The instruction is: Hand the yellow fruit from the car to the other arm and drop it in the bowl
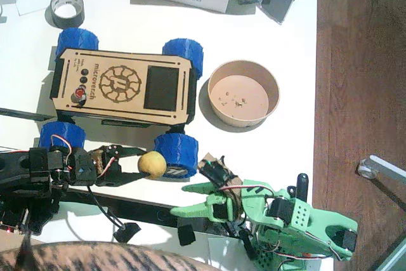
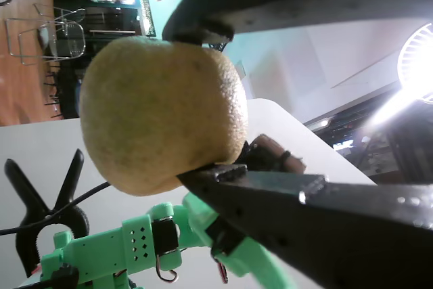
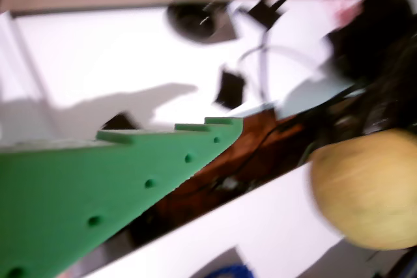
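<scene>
Gripped the yellow fruit (image 1: 152, 164) between the black left gripper's (image 1: 141, 164) two jaws, just beside the car's (image 1: 120, 87) front blue wheel (image 1: 177, 151); same pinch seen close in a wrist view (image 2: 162, 116). Reached toward it with the green right gripper (image 1: 190, 200), jaws parted, though blurred in a wrist view (image 3: 195, 141). Stood apart farther right, the tan bowl (image 1: 243, 93), only crumbs inside.

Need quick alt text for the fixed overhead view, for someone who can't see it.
The black left gripper holds the yellow fruit beside the car's front wheel, with the green right gripper open just below it. The bowl sits right of the car.
</scene>
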